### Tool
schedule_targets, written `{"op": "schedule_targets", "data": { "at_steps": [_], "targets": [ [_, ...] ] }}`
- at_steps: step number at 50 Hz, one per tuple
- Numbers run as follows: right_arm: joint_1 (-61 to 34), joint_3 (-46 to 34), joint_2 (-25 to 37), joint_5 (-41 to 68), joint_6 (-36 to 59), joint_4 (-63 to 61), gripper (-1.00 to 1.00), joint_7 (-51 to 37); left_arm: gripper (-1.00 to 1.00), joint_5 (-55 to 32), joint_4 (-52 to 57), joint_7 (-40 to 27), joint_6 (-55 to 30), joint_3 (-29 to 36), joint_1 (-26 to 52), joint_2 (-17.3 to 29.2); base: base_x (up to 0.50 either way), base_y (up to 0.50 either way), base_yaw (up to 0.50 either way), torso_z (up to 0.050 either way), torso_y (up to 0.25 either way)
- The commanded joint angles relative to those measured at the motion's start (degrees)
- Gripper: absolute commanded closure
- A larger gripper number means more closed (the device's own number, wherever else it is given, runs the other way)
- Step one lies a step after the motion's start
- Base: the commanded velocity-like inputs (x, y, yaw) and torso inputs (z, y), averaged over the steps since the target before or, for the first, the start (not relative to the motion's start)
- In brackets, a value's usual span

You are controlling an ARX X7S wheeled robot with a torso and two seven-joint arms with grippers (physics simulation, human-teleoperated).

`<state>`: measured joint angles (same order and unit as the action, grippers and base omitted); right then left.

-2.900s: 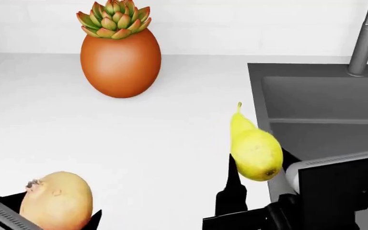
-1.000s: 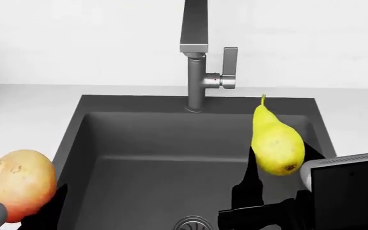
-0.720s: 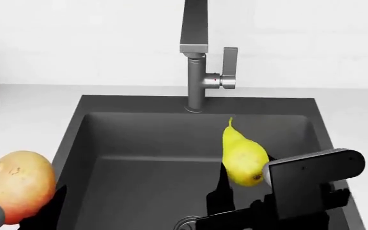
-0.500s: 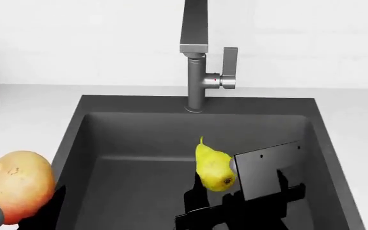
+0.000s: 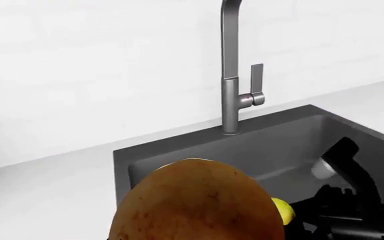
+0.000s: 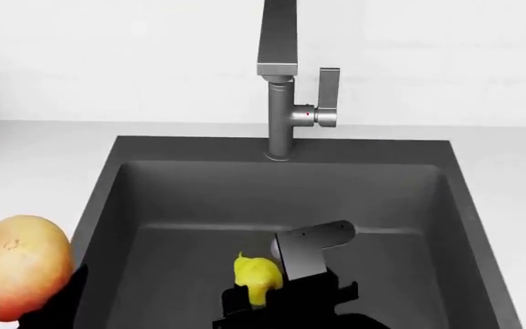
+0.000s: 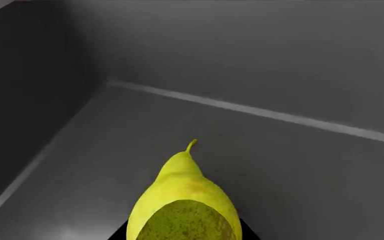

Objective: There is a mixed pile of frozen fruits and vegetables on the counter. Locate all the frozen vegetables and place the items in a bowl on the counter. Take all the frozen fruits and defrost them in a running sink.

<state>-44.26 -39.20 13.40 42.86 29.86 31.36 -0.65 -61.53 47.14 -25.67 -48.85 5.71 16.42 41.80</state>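
The yellow pear (image 6: 257, 276) hangs low inside the dark grey sink (image 6: 107, 205), close above its floor, stem pointing toward the back wall. My right gripper (image 6: 272, 301) is shut on the pear (image 7: 184, 200); dark fingers show on both sides of it. At the lower left, over the sink's left rim, my left gripper (image 6: 21, 301) is shut on the tan-brown round fruit (image 6: 14, 264). That fruit (image 5: 199, 200) fills the lower middle of the left wrist view and hides the jaws. The vegetables and the bowl are out of view.
The grey square-section faucet (image 6: 279, 89) stands behind the sink's middle, with its lever handle (image 6: 329, 92) upright. White counter (image 6: 35, 151) runs on both sides of the basin. A white wall rises right behind it.
My right arm has carried the pear down and to the left, low into the basin. The left gripper and its fruit have barely moved. Earlier the view swung from the counter to the sink.
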Motion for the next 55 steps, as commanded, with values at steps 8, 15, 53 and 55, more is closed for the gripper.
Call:
{"op": "schedule_targets", "data": {
  "at_steps": [8, 15, 53, 55],
  "targets": [
    [-2.3, -3.3, -5.6, -5.6, -6.6, 14.0, 1.0, 6.2, 1.0, -1.0, -0.3, -1.1, 0.7, 0.0, 0.6, 0.0, 0.0, 0.0, 0.0, 0.001, 0.0],
    [-0.7, -2.0, -2.9, -4.8, -6.6, 6.4, -1.0, 2.5, 1.0, -0.8, 0.0, -0.7, 1.2, -0.2, -0.2, 0.4, 0.0, 0.0, 0.0, 0.0, 0.0],
    [13.4, 22.2, 28.9, 27.2, 13.0, -69.4, -1.0, -39.0, 1.0, 1.2, -0.6, -0.2, 1.4, 3.1, 0.0, -0.6, 0.0, 0.0, 0.0, 0.0, 0.001],
    [16.1, 24.7, 31.3, 28.2, 12.0, -73.1, -1.0, -41.7, 1.0, 1.5, -0.8, 0.1, 1.6, 3.4, -0.2, -0.7, 0.0, 0.0, 0.0, 0.0, 0.0]
  ]
}}
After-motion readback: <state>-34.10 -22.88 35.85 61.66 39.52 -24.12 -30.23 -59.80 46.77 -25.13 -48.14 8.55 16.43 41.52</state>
